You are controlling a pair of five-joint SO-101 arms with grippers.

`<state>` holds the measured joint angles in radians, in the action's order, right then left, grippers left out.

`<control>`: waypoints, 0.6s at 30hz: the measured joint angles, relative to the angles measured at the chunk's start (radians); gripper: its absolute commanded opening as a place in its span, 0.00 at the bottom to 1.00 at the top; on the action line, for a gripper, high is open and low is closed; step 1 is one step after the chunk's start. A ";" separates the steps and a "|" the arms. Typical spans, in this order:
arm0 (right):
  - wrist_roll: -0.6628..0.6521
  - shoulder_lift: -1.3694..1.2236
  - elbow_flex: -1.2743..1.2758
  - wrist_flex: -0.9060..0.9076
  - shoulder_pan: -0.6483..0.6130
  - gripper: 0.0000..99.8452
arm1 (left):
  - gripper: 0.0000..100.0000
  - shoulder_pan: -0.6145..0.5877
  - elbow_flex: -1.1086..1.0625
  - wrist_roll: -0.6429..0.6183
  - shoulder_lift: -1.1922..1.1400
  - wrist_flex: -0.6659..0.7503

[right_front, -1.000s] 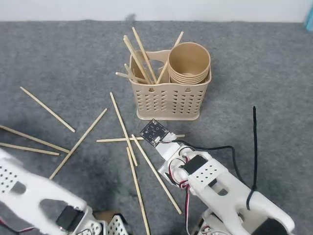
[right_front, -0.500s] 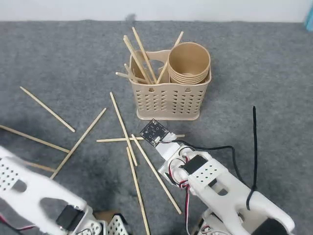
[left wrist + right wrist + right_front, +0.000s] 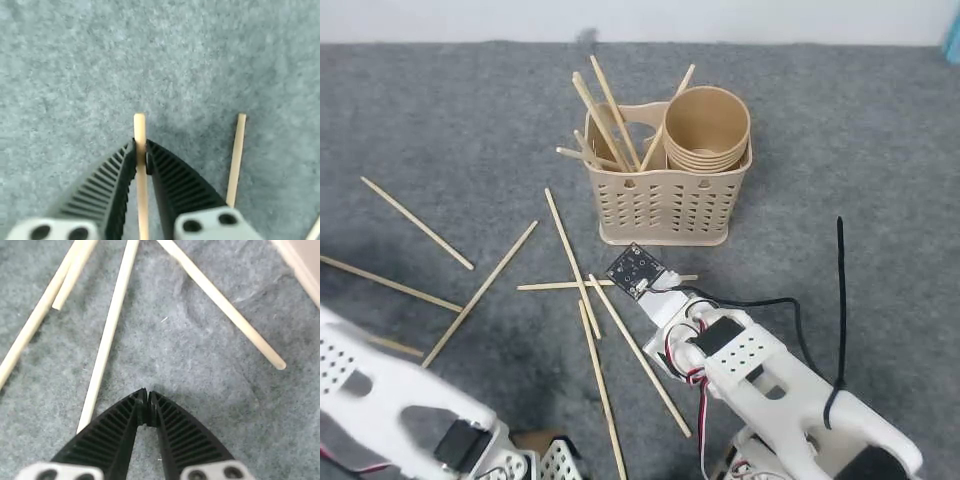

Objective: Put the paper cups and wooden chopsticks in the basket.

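Observation:
A beige slotted basket (image 3: 665, 205) stands at the far middle of the grey carpet. Stacked paper cups (image 3: 707, 125) fill its right part, and several chopsticks (image 3: 605, 115) lean in its left part. My left gripper (image 3: 141, 152) is shut on a wooden chopstick (image 3: 139, 130), whose end pokes out from under the left arm (image 3: 380, 400) as a held chopstick end (image 3: 398, 347) in the high view. My right gripper (image 3: 148, 407) is shut on nothing, just above the carpet in front of the basket, between loose chopsticks (image 3: 107, 340).
Several loose chopsticks lie on the carpet: a far-left chopstick (image 3: 417, 223), a slanted chopstick (image 3: 480, 292), a middle chopstick (image 3: 572, 262) and a near chopstick (image 3: 638, 355). A neighbouring chopstick (image 3: 235, 160) lies beside the held one. A black cable (image 3: 840, 300) runs along the right arm.
The chopstick at the near left has shifted toward the near edge with the left arm. The right arm has not moved.

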<state>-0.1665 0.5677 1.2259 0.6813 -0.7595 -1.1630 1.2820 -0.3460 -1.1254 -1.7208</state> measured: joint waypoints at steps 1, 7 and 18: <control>0.000 0.000 0.000 0.000 0.000 0.01 | 0.01 0.000 -0.038 0.005 0.029 -0.002; 0.000 0.000 0.000 0.000 0.000 0.01 | 0.01 0.017 -0.359 0.117 0.275 -0.002; 0.000 0.000 0.000 0.000 0.000 0.01 | 0.01 0.101 -0.752 0.284 0.608 -0.002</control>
<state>-0.1665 0.5677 1.2259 0.6813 -0.7595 -1.0618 0.5301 -0.0621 -0.5178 -1.7223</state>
